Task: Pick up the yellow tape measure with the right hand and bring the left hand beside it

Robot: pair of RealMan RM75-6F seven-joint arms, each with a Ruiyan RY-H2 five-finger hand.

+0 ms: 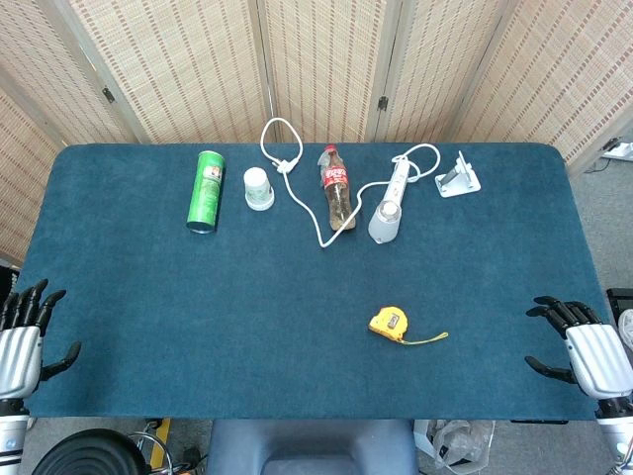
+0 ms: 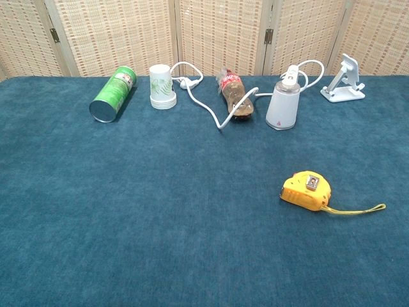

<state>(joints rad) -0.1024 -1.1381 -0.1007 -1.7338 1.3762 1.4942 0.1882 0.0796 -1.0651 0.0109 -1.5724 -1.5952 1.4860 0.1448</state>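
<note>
The yellow tape measure (image 1: 389, 323) (image 2: 307, 190) lies flat on the blue tablecloth, right of centre and toward the front, its thin yellow strap trailing to the right. My right hand (image 1: 584, 351) hovers at the table's front right corner, fingers spread, holding nothing, well to the right of the tape measure. At the front left corner my left hand (image 1: 25, 336) also has its fingers apart and empty. The chest view shows neither hand.
Along the back stand or lie a green can (image 1: 206, 191), a white cup (image 1: 258, 188), a cola bottle (image 1: 337, 187), a white hair dryer (image 1: 390, 203) with its looping cable (image 1: 287, 163), and a white phone stand (image 1: 458, 176). A folding screen stands behind the table.
</note>
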